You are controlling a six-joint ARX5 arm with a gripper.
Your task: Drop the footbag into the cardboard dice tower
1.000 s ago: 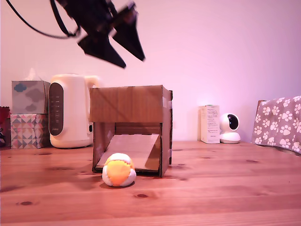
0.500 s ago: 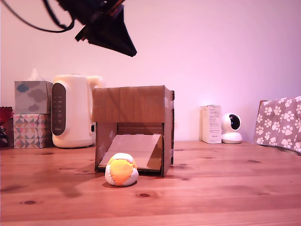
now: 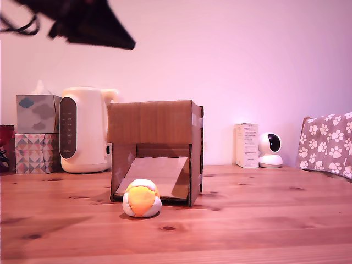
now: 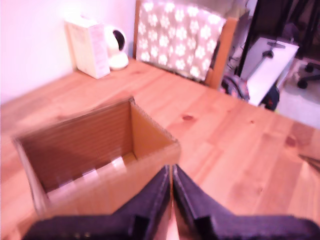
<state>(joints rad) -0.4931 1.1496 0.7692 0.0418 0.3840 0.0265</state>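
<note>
The orange and white footbag (image 3: 142, 198) lies on the wooden table just in front of the cardboard dice tower (image 3: 154, 122), at the mouth of its lower opening, where the sloped ramp (image 3: 157, 173) shows. My black gripper (image 3: 131, 46) hangs high above the tower, toward the exterior view's left, and holds nothing. In the wrist view the gripper (image 4: 171, 171) has its two fingers pressed together, shut, over the near wall of the dice tower's open top (image 4: 95, 145). The footbag is out of sight in the wrist view.
A white kettle (image 3: 82, 129) and two stacked tissue boxes (image 3: 37, 133) stand at the exterior view's left of the tower. A white carton (image 3: 247, 144), a small white camera (image 3: 269, 149) and a paw-print cloth (image 3: 327, 143) are at its right.
The gripper's fingers have come together from open to shut, and the gripper has moved up and toward the exterior view's left. The footbag has stayed in front of the tower.
</note>
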